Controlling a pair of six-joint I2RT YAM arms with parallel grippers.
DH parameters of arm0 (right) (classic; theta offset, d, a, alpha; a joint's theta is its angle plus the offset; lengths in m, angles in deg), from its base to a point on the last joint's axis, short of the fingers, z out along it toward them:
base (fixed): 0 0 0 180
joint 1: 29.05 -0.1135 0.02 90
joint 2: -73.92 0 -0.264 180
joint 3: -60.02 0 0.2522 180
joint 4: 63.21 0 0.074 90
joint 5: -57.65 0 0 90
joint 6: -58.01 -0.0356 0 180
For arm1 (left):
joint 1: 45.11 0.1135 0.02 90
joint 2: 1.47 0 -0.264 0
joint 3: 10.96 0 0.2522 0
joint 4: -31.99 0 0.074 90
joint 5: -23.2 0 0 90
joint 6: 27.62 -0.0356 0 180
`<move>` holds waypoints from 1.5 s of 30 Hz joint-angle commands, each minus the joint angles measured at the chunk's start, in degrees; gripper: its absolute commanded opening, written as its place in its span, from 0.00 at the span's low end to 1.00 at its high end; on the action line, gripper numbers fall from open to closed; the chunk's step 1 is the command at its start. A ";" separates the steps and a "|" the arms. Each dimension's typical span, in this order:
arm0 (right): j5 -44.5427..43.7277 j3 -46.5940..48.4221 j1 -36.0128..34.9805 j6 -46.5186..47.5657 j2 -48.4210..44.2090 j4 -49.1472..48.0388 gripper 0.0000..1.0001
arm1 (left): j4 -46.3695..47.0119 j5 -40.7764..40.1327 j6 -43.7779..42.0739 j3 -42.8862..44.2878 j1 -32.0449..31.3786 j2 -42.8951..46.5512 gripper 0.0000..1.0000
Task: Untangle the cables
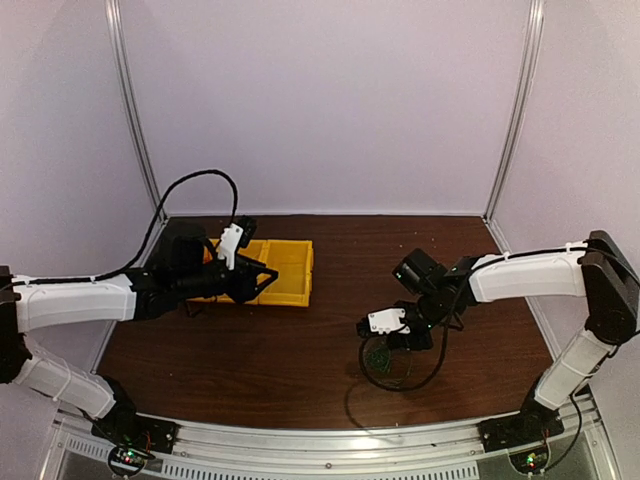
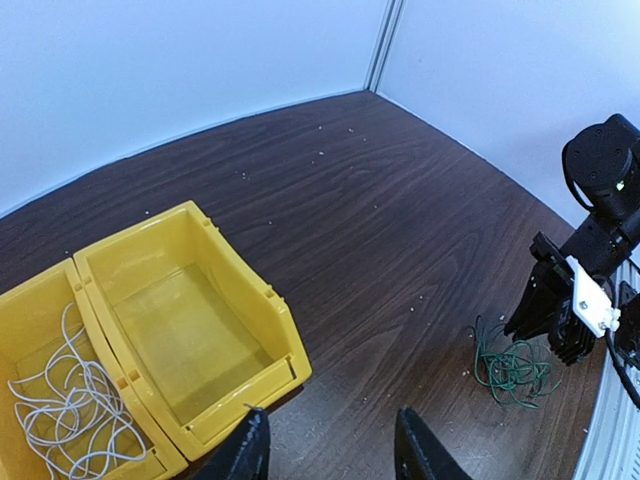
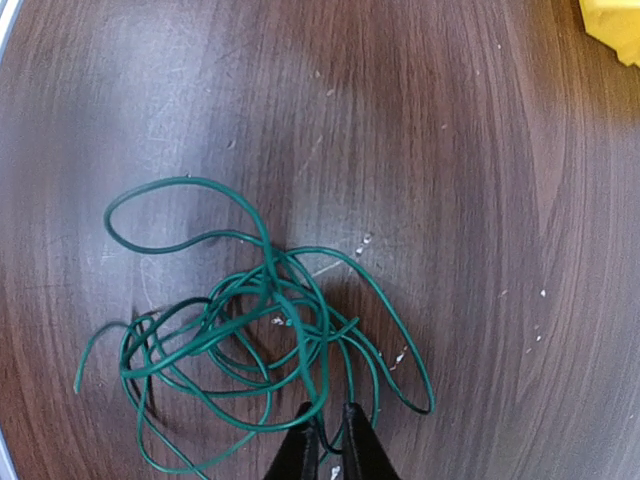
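Green cable (image 3: 260,330): loose tangle on table (image 3: 450,150), right of centre, near side, no clear long axis. R gripper (image 3: 325,445) right at its edge, fingers nearly together, apparently nipping one strand. L gripper (image 2: 330,450) part open, empty, by yellow bins (image 2: 250,330), well apart. R arm nearer.

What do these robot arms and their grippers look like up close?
The left arm and right arm are white tubes with black joints. A thick black cable loops off the left one. The left gripper and right gripper each have two slim black fingers, plus a white plate behind them. Red and green lights glow at the bases.
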 commanded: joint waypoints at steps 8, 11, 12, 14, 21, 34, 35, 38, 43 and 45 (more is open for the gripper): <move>0.93 9.29 -0.42 -5.35 -1.88 8.28 0.00 | 18.20 5.37 0.48 -5.20 -5.61 -2.40 0.44; 4.49 13.20 -0.31 -7.82 -1.34 10.78 0.00 | 28.52 3.32 0.53 -7.17 -11.12 -3.91 0.48; 5.96 14.43 -0.24 -8.49 -0.92 11.59 0.00 | 31.29 2.29 0.68 -7.28 -12.95 -5.14 0.49; 9.06 17.12 -0.24 -9.62 -0.36 13.16 0.00 | 36.16 0.83 0.65 -6.38 -16.35 -8.47 0.50; 18.45 25.50 0.36 -11.61 0.14 17.61 0.00 | 52.05 -3.57 3.84 0.22 -20.63 -24.55 0.52; 41.25 45.76 7.38 -8.84 -2.02 32.32 0.00 | 50.96 -17.04 14.75 9.25 -18.27 -43.51 0.08; 44.65 49.78 8.72 -8.62 -1.94 34.13 0.00 | 50.89 -16.97 15.56 8.85 -17.88 -44.16 0.08; 46.72 58.99 11.27 -9.26 -2.66 35.75 0.00 | 50.73 -15.66 16.93 7.42 -17.15 -45.02 0.08; 43.76 65.78 13.85 -12.24 -4.02 32.31 0.00 | 46.95 -14.64 17.05 6.77 -16.95 -44.86 0.11; 43.72 67.63 14.46 -13.13 -4.05 31.69 0.00 | 46.88 -14.93 17.88 6.57 -16.68 -44.66 0.11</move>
